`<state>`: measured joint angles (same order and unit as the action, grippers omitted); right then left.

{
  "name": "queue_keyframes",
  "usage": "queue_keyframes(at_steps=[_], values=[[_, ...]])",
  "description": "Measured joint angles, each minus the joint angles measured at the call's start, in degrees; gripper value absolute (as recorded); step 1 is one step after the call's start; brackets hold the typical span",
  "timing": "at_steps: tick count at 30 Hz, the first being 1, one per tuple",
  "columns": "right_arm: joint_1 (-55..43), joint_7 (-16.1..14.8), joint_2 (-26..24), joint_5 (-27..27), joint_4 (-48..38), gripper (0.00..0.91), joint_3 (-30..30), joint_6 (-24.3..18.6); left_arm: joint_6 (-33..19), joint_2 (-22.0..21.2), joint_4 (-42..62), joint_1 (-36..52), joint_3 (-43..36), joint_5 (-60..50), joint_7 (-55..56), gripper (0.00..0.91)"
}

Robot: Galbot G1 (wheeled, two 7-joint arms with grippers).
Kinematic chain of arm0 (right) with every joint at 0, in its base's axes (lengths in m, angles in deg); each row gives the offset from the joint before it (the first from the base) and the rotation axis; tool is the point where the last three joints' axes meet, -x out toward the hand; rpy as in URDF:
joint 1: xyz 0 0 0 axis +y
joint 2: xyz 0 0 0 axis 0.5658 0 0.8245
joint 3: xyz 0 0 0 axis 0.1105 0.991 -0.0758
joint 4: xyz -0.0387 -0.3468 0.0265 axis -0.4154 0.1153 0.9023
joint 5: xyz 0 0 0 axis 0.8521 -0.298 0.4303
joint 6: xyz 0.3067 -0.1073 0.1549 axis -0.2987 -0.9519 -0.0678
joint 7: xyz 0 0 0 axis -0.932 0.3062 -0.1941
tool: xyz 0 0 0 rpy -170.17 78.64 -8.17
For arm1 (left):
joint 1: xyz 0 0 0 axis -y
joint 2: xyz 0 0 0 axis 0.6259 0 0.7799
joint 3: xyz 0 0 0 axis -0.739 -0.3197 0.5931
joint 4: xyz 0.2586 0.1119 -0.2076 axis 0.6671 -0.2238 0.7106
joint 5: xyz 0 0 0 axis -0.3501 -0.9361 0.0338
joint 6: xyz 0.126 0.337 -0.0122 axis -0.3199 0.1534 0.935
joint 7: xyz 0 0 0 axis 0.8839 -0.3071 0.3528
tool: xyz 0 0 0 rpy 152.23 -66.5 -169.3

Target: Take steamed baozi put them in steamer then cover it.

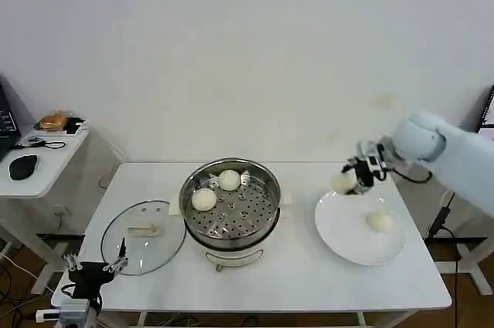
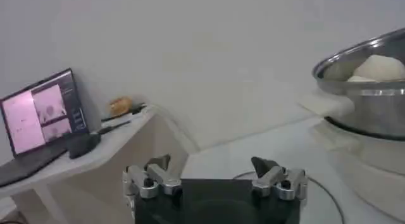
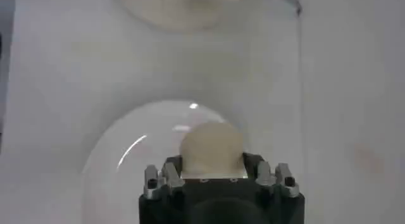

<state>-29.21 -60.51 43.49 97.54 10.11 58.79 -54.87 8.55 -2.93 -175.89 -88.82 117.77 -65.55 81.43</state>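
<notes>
The right gripper (image 1: 349,182) pinches a baozi (image 1: 343,182) above the plate (image 1: 347,237) and must carry it to the steamer (image 1: 230,203) (left gripper (image 1: 96,267) waits, fingers spread).

Looks like a lab/test room w/ bare white wall (image 1: 247,50). White surface (image 1: 309,282). Side desk (image 1: 46,158) w/ laptop (image 2: 41,114), mouse (image 1: 23,166).

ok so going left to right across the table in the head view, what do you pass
Left gripper at the near left corner → round clear glass cover with its cream bar handle → shiny round steel steamer holding two cream-white baozi → right gripper holding a baozi → flat white plate with one baozi.
</notes>
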Motion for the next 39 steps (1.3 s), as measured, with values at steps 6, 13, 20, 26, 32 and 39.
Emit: queue_keyframes(at_steps=[6,13,20,26,32,39], values=[[-5.26,0.09,6.55,3.11,0.24,0.655,3.23,-0.12,0.04,-0.10,-0.37,-0.31,0.66,0.14,-0.01,0.907],[-7.24,-0.45,15.95,3.84,-1.84,0.655,4.83,-1.47,0.07,-0.58,-0.78,-0.86,1.79,0.34,-0.02,0.907],[-6.31,-1.83,24.33,2.26,-3.31,0.655,6.98,-4.43,0.06,-0.88,-1.32,-1.65,3.13,0.90,-0.06,0.907],[-4.09,-2.23,29.78,0.42,-4.91,0.655,8.30,-7.73,0.05,-1.24,-1.53,-1.98,4.12,1.08,-0.07,0.907],[-2.14,-2.46,33.43,-1.57,-6.30,0.655,9.13,-11.51,-0.13,-1.74,-1.08,-1.99,3.95,0.82,-0.02,0.907],[-1.36,-3.05,35.54,-2.94,-6.64,0.665,10.06,-14.63,-0.16,-1.81,-0.63,-1.78,4.19,0.87,-0.02,0.907]])
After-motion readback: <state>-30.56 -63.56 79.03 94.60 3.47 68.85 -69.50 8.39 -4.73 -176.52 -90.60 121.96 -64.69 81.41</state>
